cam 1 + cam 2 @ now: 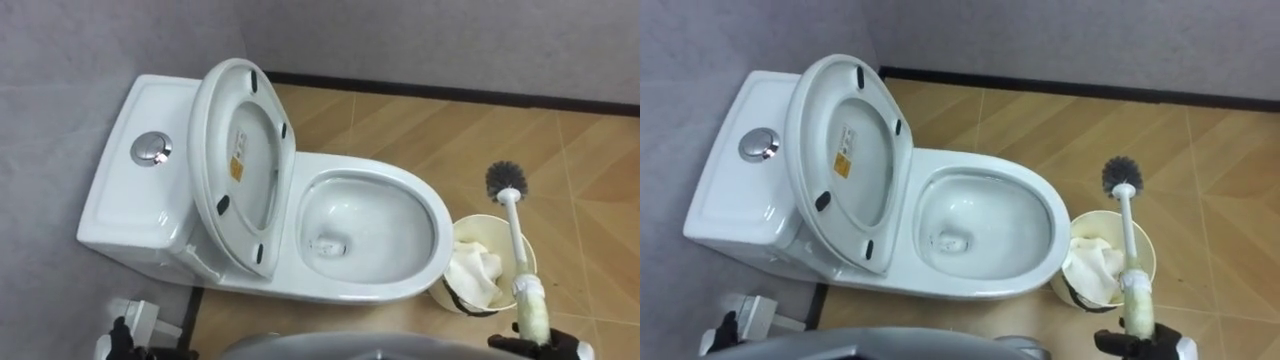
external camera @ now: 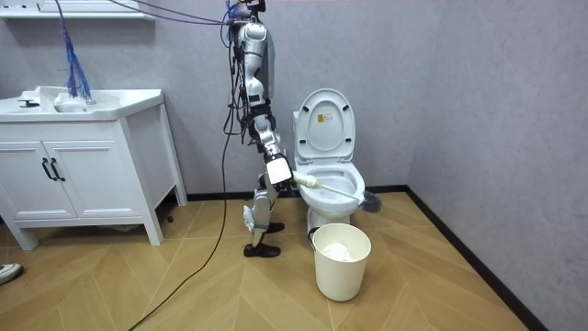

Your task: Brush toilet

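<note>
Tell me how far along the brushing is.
Done: toilet lid raised, bowl open. In hand: right robot hand grips the toilet brush, its head outside the bowl, near the waste bin. Remaining: bring the head into the bowl and scrub.

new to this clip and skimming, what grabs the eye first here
The white toilet stands against the grey wall, seat and lid tipped up, bowl open. Beside it the right hand grips a toilet brush, its dark bristle head held over the wood floor past a cream bin, not in the bowl.
</note>
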Motion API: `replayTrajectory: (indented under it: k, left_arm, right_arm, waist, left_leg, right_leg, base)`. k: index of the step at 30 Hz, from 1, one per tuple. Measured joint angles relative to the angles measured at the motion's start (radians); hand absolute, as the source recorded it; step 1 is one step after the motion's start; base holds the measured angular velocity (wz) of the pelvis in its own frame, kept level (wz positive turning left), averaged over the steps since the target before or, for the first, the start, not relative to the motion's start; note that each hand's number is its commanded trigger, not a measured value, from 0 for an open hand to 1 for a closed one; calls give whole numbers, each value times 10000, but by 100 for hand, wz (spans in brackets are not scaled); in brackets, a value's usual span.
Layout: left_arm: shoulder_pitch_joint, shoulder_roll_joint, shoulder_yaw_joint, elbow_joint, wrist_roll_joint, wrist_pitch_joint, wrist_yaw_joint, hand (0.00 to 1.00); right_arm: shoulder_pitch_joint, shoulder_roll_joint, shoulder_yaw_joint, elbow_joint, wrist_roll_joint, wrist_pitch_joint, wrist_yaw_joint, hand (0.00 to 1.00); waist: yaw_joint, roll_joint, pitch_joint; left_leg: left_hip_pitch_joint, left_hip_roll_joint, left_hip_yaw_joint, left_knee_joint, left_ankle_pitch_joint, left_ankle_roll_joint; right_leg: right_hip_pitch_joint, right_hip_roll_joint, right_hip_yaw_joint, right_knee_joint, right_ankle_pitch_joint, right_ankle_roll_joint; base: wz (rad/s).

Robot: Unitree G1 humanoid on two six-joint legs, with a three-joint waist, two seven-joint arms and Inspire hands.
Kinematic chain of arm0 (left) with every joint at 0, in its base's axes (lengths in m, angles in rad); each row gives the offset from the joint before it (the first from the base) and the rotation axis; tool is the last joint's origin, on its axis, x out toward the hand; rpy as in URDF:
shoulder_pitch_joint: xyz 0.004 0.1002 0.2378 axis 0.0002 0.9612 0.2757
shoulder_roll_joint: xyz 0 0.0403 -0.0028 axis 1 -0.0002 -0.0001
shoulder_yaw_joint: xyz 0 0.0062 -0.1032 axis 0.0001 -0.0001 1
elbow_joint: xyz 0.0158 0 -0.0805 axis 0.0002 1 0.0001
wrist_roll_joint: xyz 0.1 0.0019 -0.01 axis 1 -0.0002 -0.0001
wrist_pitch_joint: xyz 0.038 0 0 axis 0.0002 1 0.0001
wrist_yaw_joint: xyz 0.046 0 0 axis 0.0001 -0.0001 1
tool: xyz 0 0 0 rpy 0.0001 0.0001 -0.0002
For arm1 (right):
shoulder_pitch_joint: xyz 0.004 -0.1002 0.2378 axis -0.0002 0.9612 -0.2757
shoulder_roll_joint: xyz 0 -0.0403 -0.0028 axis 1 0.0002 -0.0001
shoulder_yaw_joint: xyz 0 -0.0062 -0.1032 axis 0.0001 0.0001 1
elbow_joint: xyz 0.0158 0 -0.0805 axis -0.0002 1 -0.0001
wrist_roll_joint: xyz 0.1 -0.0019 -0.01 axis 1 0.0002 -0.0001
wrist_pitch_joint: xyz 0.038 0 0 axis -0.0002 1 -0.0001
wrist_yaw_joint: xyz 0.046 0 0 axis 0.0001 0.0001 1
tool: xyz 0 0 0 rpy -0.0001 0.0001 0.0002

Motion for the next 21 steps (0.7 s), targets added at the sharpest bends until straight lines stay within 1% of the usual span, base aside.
replayTrajectory:
  k: [3,8,10,13,16,20,21]
  left_arm:
    - [-3,-11,0,0,0,3,-18,0]
    - [3,-48,-20,-4,36,60,-75,0]
    - [13,-49,-75,-3,139,253,-78,0]
    - [27,-49,-75,9,335,439,-93,0]
    - [31,-53,-35,37,530,556,-171,0]
    - [3,-74,3,144,1127,780,-469,0]
    - [-12,-94,5,221,1419,860,-551,0]
  right_arm:
    - [-1,2,-141,25,132,128,25,0]
    - [6,4,-129,36,600,162,247,0]
    - [53,6,-77,65,1009,366,401,0]
    - [76,6,-24,188,1344,518,598,0]
    - [91,8,-18,444,1514,694,711,0]
    - [70,14,-20,809,1577,916,1064,0]
    - [56,15,-22,934,1578,1009,1194,0]
  waist:
    - [8,25,-5]
    - [3,79,-4]
    - [3,83,-5]
    - [8,78,-7]
    - [16,63,-12]
    - [30,21,-17]
    - [30,11,-10]
  left_leg:
    - [2,4,2,1,-17,-9]
    - [0,7,3,8,-29,-13]
    - [-2,6,1,9,-30,-15]
    - [-3,6,0,5,-34,-21]
    - [9,6,14,-9,-37,-26]
    - [21,11,22,-11,-45,-32]
    - [72,10,18,-10,-56,-35]
  right_leg:
    - [-1,3,4,-3,-1,-2]
    - [-1,0,-12,-3,-9,-5]
    - [-1,-1,-15,3,-31,-8]
    - [-2,1,-12,3,-44,-9]
    - [-2,6,9,-1,-44,-10]
    - [26,14,24,16,-38,-16]
    - [80,15,22,9,-35,-17]
  base:
    - [0]
    - [0]
    - [0]
    - [0]
    - [0]
    - [0]
    - [0]
